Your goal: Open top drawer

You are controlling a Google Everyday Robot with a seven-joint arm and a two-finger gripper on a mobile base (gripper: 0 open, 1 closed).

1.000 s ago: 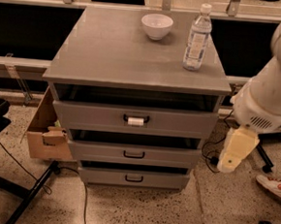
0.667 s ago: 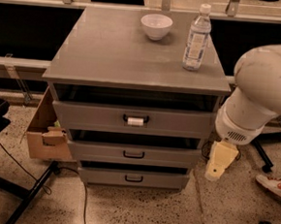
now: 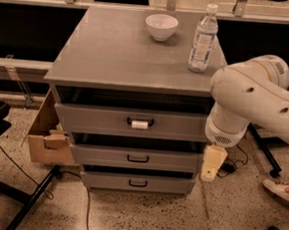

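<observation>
The top drawer (image 3: 99, 119) is the tallest grey front in the cabinet, with a black handle (image 3: 140, 122) carrying a small white tag. It stands slightly out from the cabinet body, with a dark gap above it. Two shallower grey drawers sit below. My white arm (image 3: 246, 95) comes in from the right and bends down beside the cabinet's right edge. The gripper (image 3: 211, 164) hangs cream-coloured at the right of the middle drawer, well right of the handle and touching nothing.
On the cabinet top stand a white bowl (image 3: 161, 26) and a clear water bottle (image 3: 203, 39). A cardboard box (image 3: 48, 134) sits at the cabinet's left side. Black chair legs (image 3: 28, 197) lie at the lower left, and a shoe (image 3: 281, 190) and cables at the right.
My arm has swung left and nearer to the cabinet. The gripper has moved left from the open floor to the cabinet's right edge. The drawers have not moved.
</observation>
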